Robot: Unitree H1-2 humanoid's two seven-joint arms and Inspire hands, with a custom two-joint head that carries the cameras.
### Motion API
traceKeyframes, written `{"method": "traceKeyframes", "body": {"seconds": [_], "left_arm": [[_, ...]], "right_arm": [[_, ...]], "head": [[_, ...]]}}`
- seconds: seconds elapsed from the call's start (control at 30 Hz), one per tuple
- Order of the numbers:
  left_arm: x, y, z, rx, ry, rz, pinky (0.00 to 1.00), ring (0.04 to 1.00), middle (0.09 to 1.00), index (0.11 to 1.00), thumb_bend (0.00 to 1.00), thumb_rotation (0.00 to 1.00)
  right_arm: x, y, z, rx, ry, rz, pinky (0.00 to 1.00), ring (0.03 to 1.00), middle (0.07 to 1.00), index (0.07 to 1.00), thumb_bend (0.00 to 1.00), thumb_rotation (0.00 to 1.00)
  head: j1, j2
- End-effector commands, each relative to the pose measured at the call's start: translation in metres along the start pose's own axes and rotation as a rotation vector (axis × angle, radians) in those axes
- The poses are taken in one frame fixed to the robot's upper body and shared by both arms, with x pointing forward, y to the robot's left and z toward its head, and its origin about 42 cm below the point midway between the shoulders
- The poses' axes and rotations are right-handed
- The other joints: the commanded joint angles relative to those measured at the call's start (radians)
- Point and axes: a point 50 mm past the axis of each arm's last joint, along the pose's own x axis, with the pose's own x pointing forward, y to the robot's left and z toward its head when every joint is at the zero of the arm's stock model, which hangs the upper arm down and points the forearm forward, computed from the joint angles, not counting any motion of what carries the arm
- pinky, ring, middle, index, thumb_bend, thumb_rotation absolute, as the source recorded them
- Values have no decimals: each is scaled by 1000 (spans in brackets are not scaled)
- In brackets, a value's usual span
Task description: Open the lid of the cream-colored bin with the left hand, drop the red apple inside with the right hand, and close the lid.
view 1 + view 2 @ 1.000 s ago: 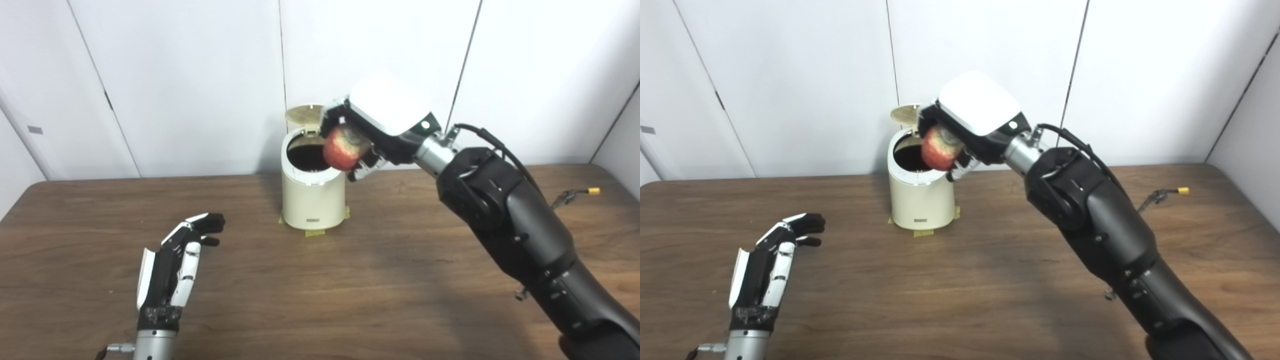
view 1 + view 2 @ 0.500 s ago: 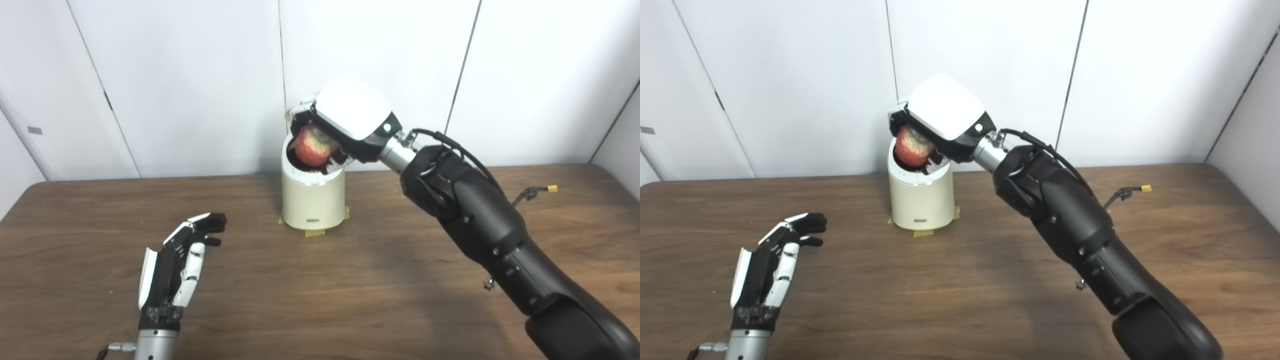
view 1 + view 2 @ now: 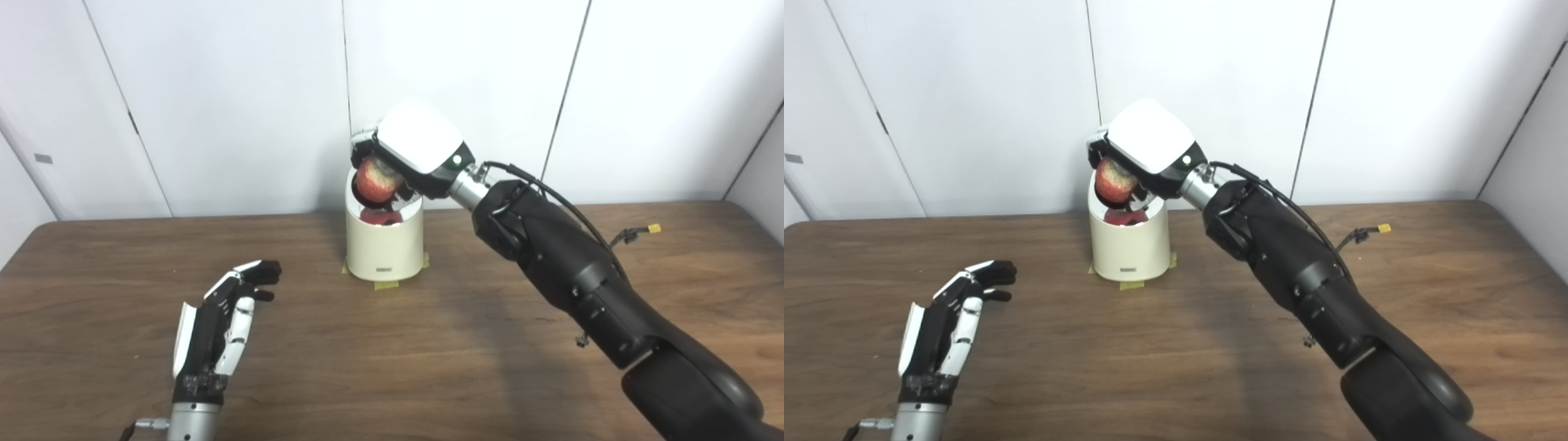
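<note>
Nearest the camera, the left hand (image 3: 211, 334) hovered low over the brown surface (image 3: 380, 367), palm turned inward, its fingers (image 3: 260, 275) spread loosely and holding nothing. It sat well apart from the bin, off to the near left of it.

Beyond those idle fingers, the dark right arm (image 3: 569, 275) stretched up and across from the near right corner, with a black cable looping along its upper side. From the side of the arm, over the far right of the surface, a thin wire with a yellow tip (image 3: 655, 229) stuck out.

At the end of that arm the right hand (image 3: 410, 153) was tipped downward over the bin (image 3: 384, 248), its white back plate facing up. Its fingers (image 3: 1097, 147) were curled around the apple (image 3: 376, 180), gripping it from above. The apple hung directly over the bin's open mouth, just at the rim; whether it touched the rim could not be told. Below it, inside the opening, a red patch showed, seemingly a reflection on the shiny inner wall.

The bin stood upright beneath the right fingers, with yellowish tape (image 3: 386, 285) under its base. The lid was hidden behind the right hand. Behind everything stood white wall panels (image 3: 214, 92).
</note>
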Motion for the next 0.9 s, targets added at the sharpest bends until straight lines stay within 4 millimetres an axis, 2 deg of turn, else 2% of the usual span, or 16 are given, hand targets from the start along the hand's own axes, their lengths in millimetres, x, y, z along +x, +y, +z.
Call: {"method": "traceKeyframes", "body": {"seconds": [0.0,0.23,0.37,0.5,0.6,0.67,0.7,0.73,0.77,0.87], "left_arm": [[5,-4,3,14,-49,-11,623,713,721,707,156,793],[5,-6,3,-14,-47,-18,631,718,722,707,144,771],[4,-6,2,-19,-44,-17,637,718,722,707,157,765],[5,-6,3,-14,-43,-16,631,713,721,709,163,812],[5,-5,2,-17,-45,-16,629,711,719,706,159,795],[5,-5,2,-9,-44,-17,628,711,719,706,155,782],[5,-5,2,-6,-44,-18,627,712,719,706,157,787],[5,-5,2,-5,-44,-18,627,713,719,706,155,791],[5,-5,2,-2,-45,-19,626,713,719,706,154,792],[5,-4,2,-2,-46,-22,630,716,720,706,154,790]], "right_arm": [[23,-32,-11,-45,14,-95,365,462,548,428,498,0],[21,-26,-13,-29,26,-89,331,454,567,435,492,0],[18,-21,-14,-18,40,-75,361,465,553,431,496,0],[15,-20,-15,-6,64,-57,371,475,553,423,496,0],[14,-19,-15,-15,85,-44,374,467,572,450,502,0],[13,-19,-14,-23,91,-36,398,486,594,479,519,105],[12,-19,-14,-25,95,-28,423,529,654,562,733,134],[12,-19,-13,-26,98,-22,444,567,706,625,848,164],[11,-19,-13,-26,100,-19,458,591,739,664,920,182],[9,-20,-12,-16,114,-5,489,650,815,761,986,242]], "head": [[0,0],[0,-1],[1,-3],[1,1],[-1,1],[0,0],[0,0],[0,0],[0,0],[0,1]]}}
